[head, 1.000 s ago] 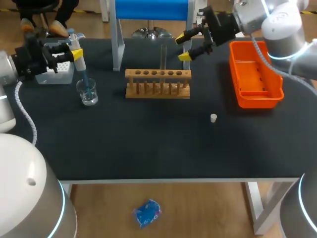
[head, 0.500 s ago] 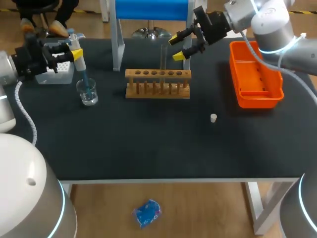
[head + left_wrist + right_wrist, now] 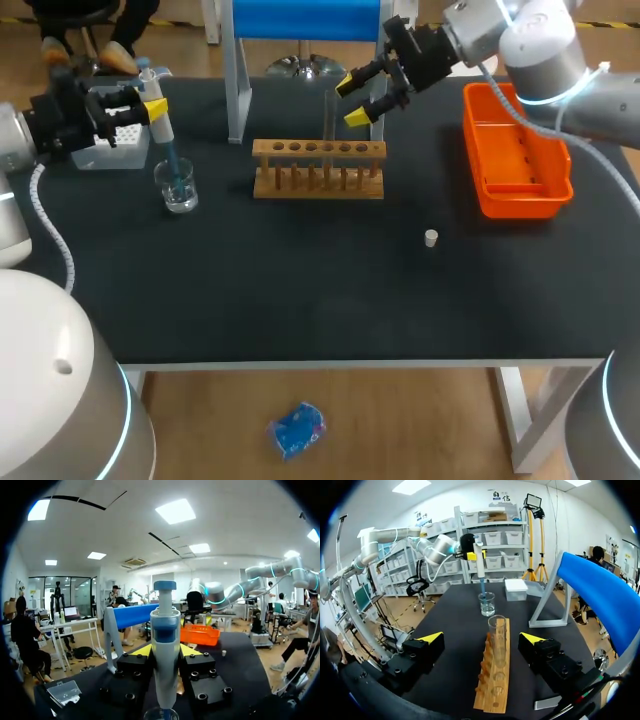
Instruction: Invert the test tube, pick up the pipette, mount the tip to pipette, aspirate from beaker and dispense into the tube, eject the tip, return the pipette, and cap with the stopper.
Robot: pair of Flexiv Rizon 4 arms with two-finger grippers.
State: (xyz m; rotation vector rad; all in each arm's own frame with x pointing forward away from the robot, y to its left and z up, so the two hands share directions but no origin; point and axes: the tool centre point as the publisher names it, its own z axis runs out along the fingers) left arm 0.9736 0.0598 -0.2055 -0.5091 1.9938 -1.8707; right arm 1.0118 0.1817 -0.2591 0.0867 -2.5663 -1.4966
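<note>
My left gripper point(image 3: 153, 108) is shut on the blue-and-white pipette point(image 3: 163, 135), held upright with its tip down in the glass beaker point(image 3: 178, 190). In the left wrist view the pipette point(image 3: 165, 645) stands between the fingers point(image 3: 141, 650), and the beaker's rim point(image 3: 161, 713) shows under it. A clear test tube point(image 3: 329, 115) stands upright in the wooden rack point(image 3: 318, 168). My right gripper point(image 3: 357, 99) is open just right of the tube's top. In the right wrist view the tube point(image 3: 496, 636) rises ahead, between the spread fingers of that gripper point(image 3: 482, 639). The small stopper point(image 3: 431, 238) lies on the table.
An orange tray point(image 3: 515, 150) sits at the right side. The white tip box point(image 3: 108, 140) is at the far left, behind the beaker. A blue-topped stand point(image 3: 240, 90) rises behind the rack.
My right gripper has moved left and a little lower, closer to the test tube's top, still open. The left arm with the pipette has stayed put.
</note>
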